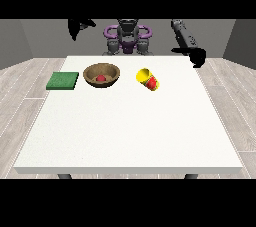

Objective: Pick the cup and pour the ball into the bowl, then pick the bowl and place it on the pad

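Near the table's [125,136] far left corner lies the pad [63,80]; just right, the bowl [101,75] holds the ball [100,78]. The cup [148,79] lies tipped mid-far edge. The bowl looks stiff and light, best taken by its rim. Both hands [76,27] [196,57] hang raised, holding nothing; their fingers are too dark to read.
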